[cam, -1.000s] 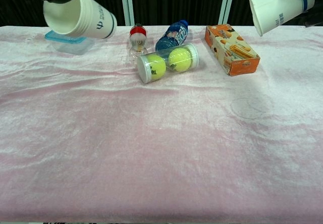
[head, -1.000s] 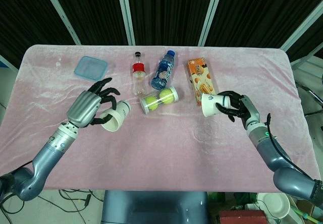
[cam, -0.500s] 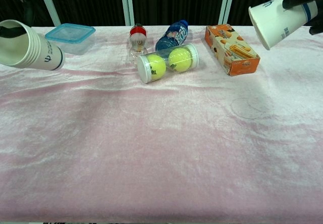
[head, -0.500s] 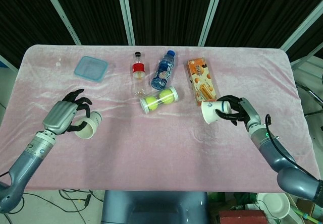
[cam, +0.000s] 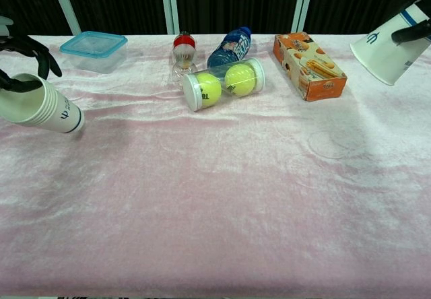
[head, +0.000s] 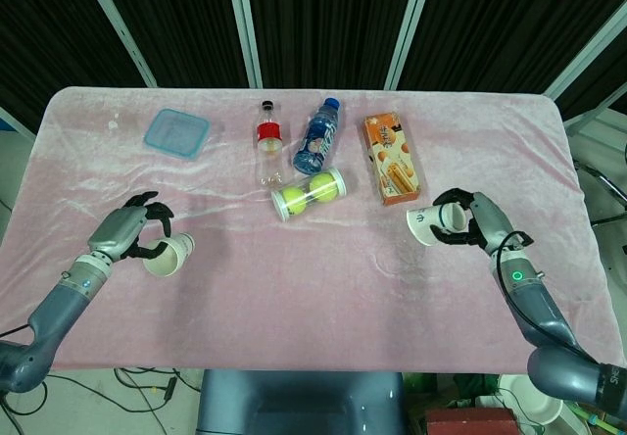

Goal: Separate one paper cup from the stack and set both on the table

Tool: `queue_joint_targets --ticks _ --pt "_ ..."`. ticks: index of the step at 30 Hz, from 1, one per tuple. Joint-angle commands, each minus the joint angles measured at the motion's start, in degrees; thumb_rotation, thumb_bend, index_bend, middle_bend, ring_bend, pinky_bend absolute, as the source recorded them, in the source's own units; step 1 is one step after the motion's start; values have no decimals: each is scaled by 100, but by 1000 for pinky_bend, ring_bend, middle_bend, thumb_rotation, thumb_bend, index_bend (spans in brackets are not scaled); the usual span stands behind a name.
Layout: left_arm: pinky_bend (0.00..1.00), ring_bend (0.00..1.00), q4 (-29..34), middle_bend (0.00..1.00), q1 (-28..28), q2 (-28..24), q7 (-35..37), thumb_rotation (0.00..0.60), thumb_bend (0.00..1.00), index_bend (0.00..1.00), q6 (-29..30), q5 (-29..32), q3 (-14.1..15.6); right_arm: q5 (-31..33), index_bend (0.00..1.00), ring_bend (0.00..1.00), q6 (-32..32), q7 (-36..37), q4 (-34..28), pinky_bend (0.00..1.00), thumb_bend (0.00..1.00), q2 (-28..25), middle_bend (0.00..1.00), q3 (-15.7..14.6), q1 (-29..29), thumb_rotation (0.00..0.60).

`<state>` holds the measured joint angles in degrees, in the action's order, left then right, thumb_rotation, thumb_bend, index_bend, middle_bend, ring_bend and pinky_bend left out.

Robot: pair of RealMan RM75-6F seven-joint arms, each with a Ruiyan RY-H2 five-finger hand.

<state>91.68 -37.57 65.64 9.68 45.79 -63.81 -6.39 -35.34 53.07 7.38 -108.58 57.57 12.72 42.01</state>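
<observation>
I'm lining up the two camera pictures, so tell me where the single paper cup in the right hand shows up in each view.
Head view: single paper cup, right of centre, tilted, held by the right hand.
Chest view: same cup at the upper right edge, fingers over it.
Shared landmark: the orange snack box, just left of the cup.

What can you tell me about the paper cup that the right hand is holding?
The single paper cup is white, with a small dark logo on its side and a thin blue band near its base. The right hand grips it around its base end. It is tilted, with the open mouth pointing toward the middle of the table and slightly downward. It hangs about midway between the table's centre and its right edge, beside the orange box but apart from it. It looks empty.
</observation>
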Motion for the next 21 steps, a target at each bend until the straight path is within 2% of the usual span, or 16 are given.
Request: queue_joint_targets --ticks 1,5,14,21 --pt "42 0 -110 286 -100 31 75 600 630 812 -280 248 -58 -417 869 863 1073 -1116 60 875 768 683 732 -359 -69 600" --pt "35 0 -174 281 -141 49 -9 600 627 807 -422 428 -50 -317 869 863 1159 -1402 95 875 768 830 732 -319 -69 600" --pt "28 0 -437 250 -198 247 -411 600 607 754 -516 657 62 -146 869 862 937 -1596 192 874 767 896 730 -210 -108 600" --pt "14 0 -562 233 -174 345 -395 600 566 721 -587 729 58 -201 872 863 853 -1722 275 873 768 932 730 -200 -154 600"
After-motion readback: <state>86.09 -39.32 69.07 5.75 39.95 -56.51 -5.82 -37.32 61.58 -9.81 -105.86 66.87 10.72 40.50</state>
